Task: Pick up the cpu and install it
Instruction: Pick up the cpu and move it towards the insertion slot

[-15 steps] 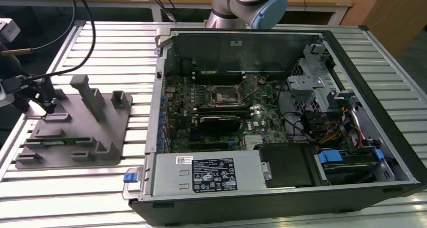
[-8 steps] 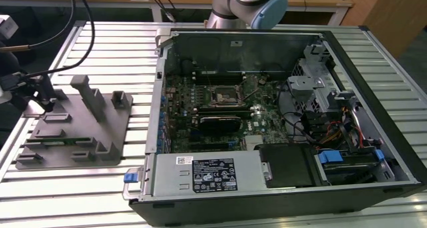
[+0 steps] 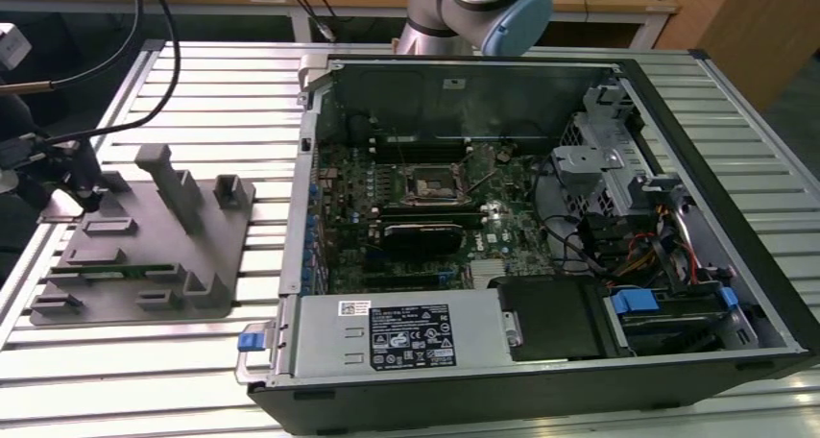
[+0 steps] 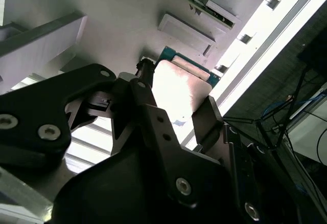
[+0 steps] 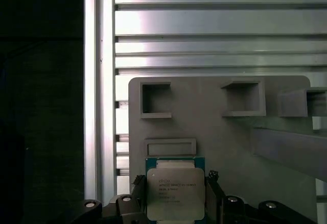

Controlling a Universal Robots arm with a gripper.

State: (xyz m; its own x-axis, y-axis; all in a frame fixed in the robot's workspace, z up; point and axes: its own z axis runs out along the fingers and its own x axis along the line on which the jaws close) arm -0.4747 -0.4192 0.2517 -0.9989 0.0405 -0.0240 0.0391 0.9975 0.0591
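My pincer straddles the cpu by its side edges, tray beneath, sparing its top; whether it pinches, I cannot tell.

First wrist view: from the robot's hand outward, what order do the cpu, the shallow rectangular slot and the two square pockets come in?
1. The cpu, right at the hand.
2. The shallow rectangular slot, just beyond the cpu.
3. The two square pockets, farther along the grey tray.
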